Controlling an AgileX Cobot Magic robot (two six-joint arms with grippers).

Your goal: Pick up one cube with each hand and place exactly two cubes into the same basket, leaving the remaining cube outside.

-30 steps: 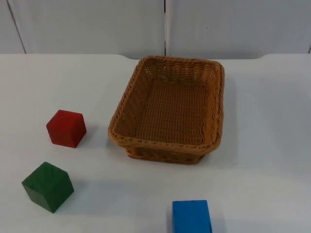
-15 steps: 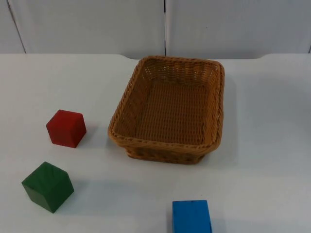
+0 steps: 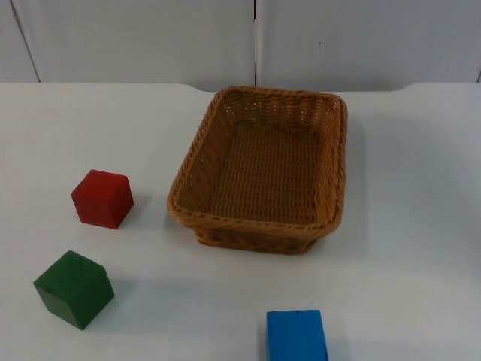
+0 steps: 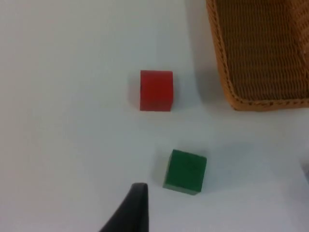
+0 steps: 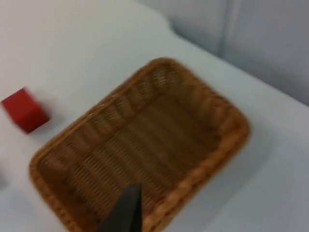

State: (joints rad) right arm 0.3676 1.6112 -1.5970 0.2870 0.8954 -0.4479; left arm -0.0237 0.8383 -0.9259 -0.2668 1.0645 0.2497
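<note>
Left wrist view: green cube (image 4: 185, 171) just beside left gripper's fingertip (image 4: 136, 203), red cube (image 4: 156, 90) beyond; both grippers open and empty.

Three cubes (image 3: 103, 198) lie outside the basket (image 3: 188, 197).

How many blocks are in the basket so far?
None yet. The basket holds nothing. The red block, green block and blue block all sit on the table, outside it. Nothing is being held. Left to do: lift two blocks, one per arm, drop both in the basket, and leave the third out.
</note>
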